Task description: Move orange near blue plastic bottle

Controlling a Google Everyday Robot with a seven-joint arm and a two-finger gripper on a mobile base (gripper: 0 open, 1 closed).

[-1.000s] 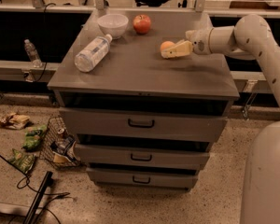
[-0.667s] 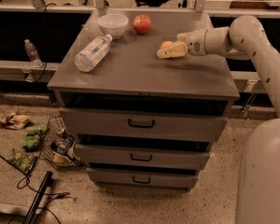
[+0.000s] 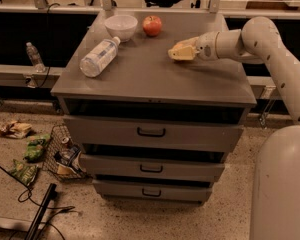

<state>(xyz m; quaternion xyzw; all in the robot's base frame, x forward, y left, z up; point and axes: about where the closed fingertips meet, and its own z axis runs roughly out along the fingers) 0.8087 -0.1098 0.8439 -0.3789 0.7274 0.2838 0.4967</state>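
Hand (image 3: 181, 52) at the end of the white arm (image 3: 230, 43) hangs low over the tabletop (image 3: 155, 79), well to the right of the blue plastic bottle (image 3: 97, 59) as the camera sees it. Whether the hand is clenched or released cannot be told. No orange shows lying free anywhere around the bottle. My guess is that the fruit sits hidden inside the hand, but that is not visible.

The bottle lies on its side with its long axis running diagonally. Its white cap points back toward a white bowl (image 3: 121, 26) just behind it, and its base points toward the front left edge. A red apple (image 3: 152, 25) stands behind and to the right of the bottle, beside the bowl.

From the hand, the bottle lies leftward across bare surface, with its long right flank turned toward the hand. If the orange is indeed carried, the coming move would be a plain leftward travel. It should end just beside that flank, short of nudging the bottle into a roll and clear of the apple.
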